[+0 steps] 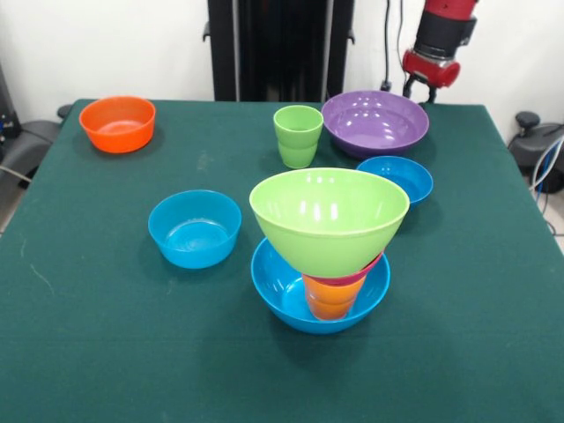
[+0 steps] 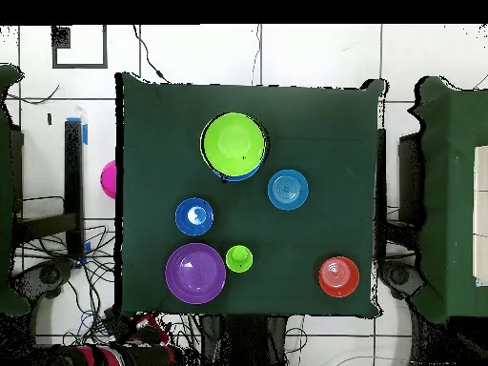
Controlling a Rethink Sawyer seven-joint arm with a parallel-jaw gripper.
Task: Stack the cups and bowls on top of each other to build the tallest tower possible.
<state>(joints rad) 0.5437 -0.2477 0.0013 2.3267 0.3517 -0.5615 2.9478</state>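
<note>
Tower [image 1: 328, 264]: we find it standing near the middle of the counter [image 1: 476, 335], toward the front-view camera's side. Its base is the large blue bowl [image 1: 273, 286], upright. Inside that bowl sits the orange cup [image 1: 331, 298], apparently mouth up, though we cannot confirm this. A pink-red bowl [image 1: 368, 270] rests on the cup, only a thin strip of its rim showing. The lime bowl [image 1: 328, 216] sits on top, upright and slightly tilted, its rim overhanging the base. In the overhead view the lime bowl [image 2: 233, 143] covers nearly all of the tower.

Loose pieces, all upright on the counter and apart from the tower:
- small blue bowl [image 1: 195, 228], just to the tower's left in the front view;
- second small blue bowl [image 1: 397, 178], behind the tower and just in front of the purple bowl [image 1: 375, 122];
- green cup [image 1: 298, 136], beside the purple bowl, not touching it;
- orange bowl [image 1: 117, 123], well apart near the far left corner.

We see the arm [image 1: 438, 44] at the front view's top edge, above the purple bowl's far side. The end effector [image 1: 421, 90] shows only dark tips below the red wrist; it is wide open. It holds nothing that we can see.
</note>
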